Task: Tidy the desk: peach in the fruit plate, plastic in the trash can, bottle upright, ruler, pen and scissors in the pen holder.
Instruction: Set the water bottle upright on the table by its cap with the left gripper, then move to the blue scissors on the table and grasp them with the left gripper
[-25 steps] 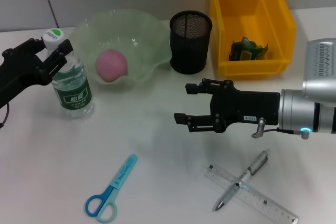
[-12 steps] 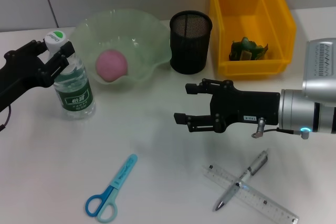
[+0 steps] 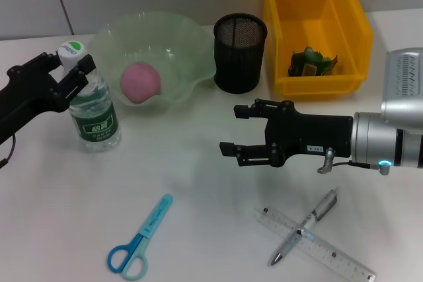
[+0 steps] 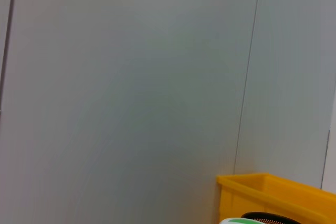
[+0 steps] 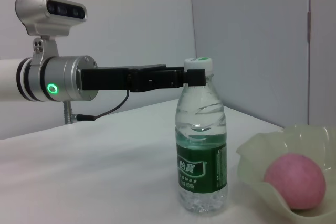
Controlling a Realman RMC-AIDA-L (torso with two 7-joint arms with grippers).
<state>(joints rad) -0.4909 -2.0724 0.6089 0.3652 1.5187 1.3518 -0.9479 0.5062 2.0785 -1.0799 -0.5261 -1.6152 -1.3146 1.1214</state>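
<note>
Bottle [image 3: 94,113] left of fruit plate [image 3: 188,44], peach [image 3: 140,82] inside, pen holder [image 3: 240,52] right, pen [image 3: 305,225] across ruler [image 3: 334,253]

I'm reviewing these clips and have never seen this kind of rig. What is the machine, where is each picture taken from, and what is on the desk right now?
It is a two-armed robot tidying a white desk. The wide picture comes from its head camera, looking down; the other two come from cameras on its wrists.

The left gripper has its jaws around the neck of an upright clear plastic water bottle with a green label; the right wrist view shows this from the side. The right gripper hovers open and empty over mid-desk.

A pink peach sits in the pale green glass fruit plate. Beside it stand an empty black mesh pen holder and a yellow plastic bin holding a green wrapper. Blue scissors lie in front; a silver pen lies across a clear ruler.

The left wrist view shows mostly wall.
</note>
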